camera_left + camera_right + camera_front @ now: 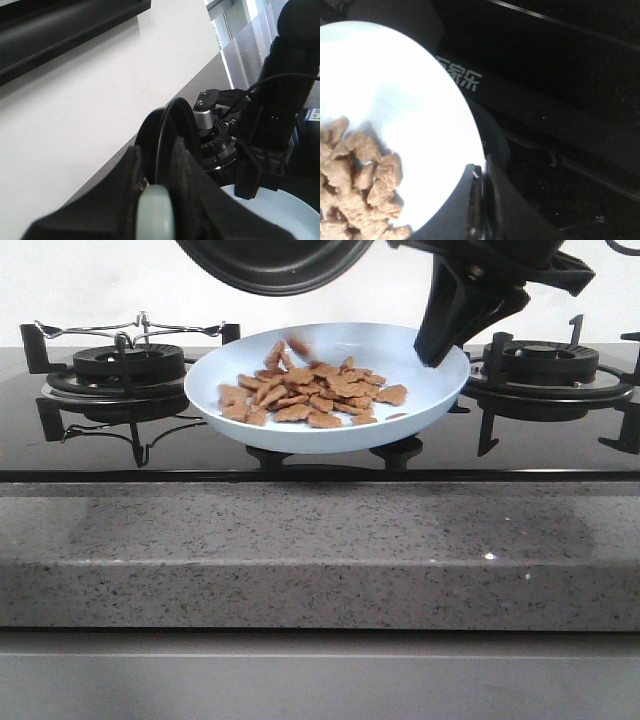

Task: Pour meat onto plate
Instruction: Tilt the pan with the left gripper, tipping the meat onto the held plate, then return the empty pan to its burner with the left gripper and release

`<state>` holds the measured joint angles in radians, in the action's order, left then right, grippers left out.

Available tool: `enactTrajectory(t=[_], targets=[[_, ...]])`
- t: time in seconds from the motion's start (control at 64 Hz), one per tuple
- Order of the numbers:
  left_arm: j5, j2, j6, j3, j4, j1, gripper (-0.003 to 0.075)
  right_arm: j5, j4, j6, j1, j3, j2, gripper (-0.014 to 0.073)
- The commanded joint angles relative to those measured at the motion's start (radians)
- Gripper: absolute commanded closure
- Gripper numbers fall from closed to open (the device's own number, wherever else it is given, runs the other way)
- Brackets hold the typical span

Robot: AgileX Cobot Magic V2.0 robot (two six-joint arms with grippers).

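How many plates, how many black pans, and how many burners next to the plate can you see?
plate: 1
black pan: 1
burners beside the plate: 2, one left, one right
Total: 4

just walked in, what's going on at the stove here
The meat lies heaped on the plate, which the right hand grips by its rim above the stove. A black pan hangs tipped above the plate, with one piece apparently still falling. The left hand appears clamped on a thin dark rim, probably the pan's.
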<state>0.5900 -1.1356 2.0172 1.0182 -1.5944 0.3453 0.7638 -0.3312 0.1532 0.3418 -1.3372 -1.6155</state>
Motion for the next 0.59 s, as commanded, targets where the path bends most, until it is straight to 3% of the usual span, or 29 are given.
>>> enactTrajectory(t=[0.0,0.265,0.453,0.578], targets=[[0.047,0.028,-0.002,0.04,-0.061,0.011,0.0741,-0.049,-0.021,0.009,-0.002,-0.026,0.049,0.0661],[0.008,0.028,-0.027,0.04,-0.061,0.011,0.0741,-0.049,-0.021,0.009,-0.002,-0.026,0.049,0.0661],[-0.23,0.023,-0.179,0.043,-0.069,-0.009,0.0741,-0.049,-0.021,0.009,-0.002,-0.026,0.049,0.0661],[-0.243,-0.007,-0.311,0.068,-0.069,-0.088,0.074,-0.05,-0.021,0.009,-0.002,-0.026,0.049,0.0661]])
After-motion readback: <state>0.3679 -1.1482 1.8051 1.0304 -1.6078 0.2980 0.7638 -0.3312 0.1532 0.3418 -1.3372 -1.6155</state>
